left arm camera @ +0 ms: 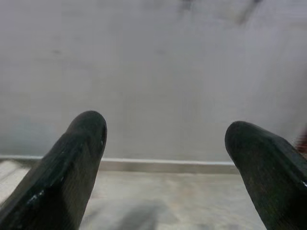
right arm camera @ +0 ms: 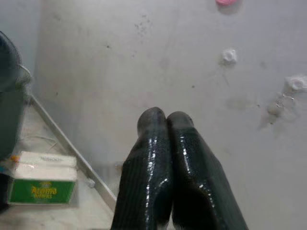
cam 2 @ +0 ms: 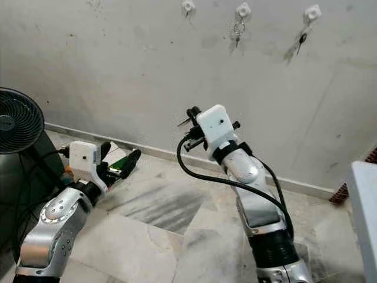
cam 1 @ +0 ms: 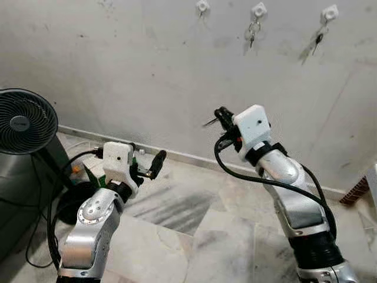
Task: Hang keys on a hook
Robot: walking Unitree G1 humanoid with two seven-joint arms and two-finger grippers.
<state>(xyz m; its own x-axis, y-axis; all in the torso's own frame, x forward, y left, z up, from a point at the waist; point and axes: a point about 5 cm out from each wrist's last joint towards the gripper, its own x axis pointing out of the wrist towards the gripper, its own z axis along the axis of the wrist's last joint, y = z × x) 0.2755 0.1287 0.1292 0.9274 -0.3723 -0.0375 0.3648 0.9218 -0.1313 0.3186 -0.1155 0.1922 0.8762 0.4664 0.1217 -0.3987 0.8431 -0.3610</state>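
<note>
Three white hooks sit high on the grey wall. The left hook (cam 1: 202, 6) is bare. Keys (cam 1: 253, 32) hang from the middle hook (cam 1: 258, 10), and another key (cam 1: 318, 40) hangs from the right hook (cam 1: 329, 13). My right gripper (cam 1: 221, 114) is raised in front of the wall, well below the hooks. Its fingers (right arm camera: 165, 120) are pressed shut, and a thin bit of metal, seemingly the key (cam 1: 210, 122), pokes out beside them. My left gripper (cam 2: 121, 154) is held low near the floor and is open and empty, its fingers (left arm camera: 76, 158) wide apart.
A black fan (cam 1: 23, 124) stands at the left with cables on the marble floor beneath it. A green and white box (right arm camera: 43, 184) lies by the skirting. A white furniture edge (cam 2: 365, 200) stands at the right.
</note>
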